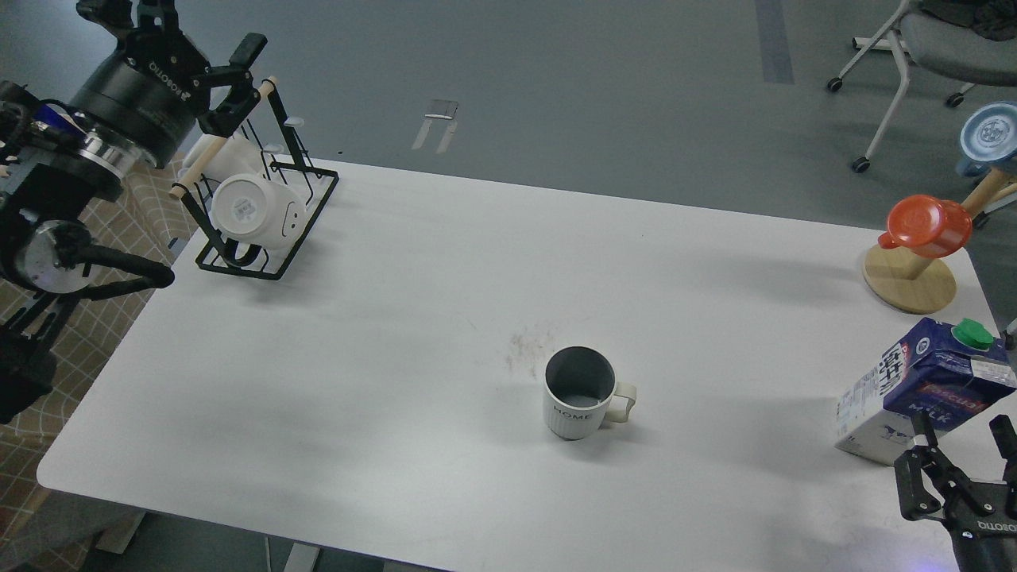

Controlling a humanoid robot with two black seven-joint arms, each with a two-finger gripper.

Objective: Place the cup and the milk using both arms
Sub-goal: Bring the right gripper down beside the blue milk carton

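The cup (pixel 579 394), cream-white and ribbed with a dark grey inside and "HOME" on its side, stands upright near the middle front of the white table (pixel 413 318), handle to the right. The milk (pixel 924 389), a dark blue and white carton with a green cap, stands near the right edge. My right gripper (pixel 961 435) is open and empty, just in front of the milk and apart from it. My left gripper (pixel 179 32) is open and empty, raised at the far left above the black rack.
A black wire rack (pixel 266 199) at the back left holds a smooth white smiley-face mug (pixel 253 208). An orange-red cup (pixel 928 226) hangs on a wooden stand (pixel 910 286) at the back right. A wheeled chair (pixel 914 48) stands beyond the table.
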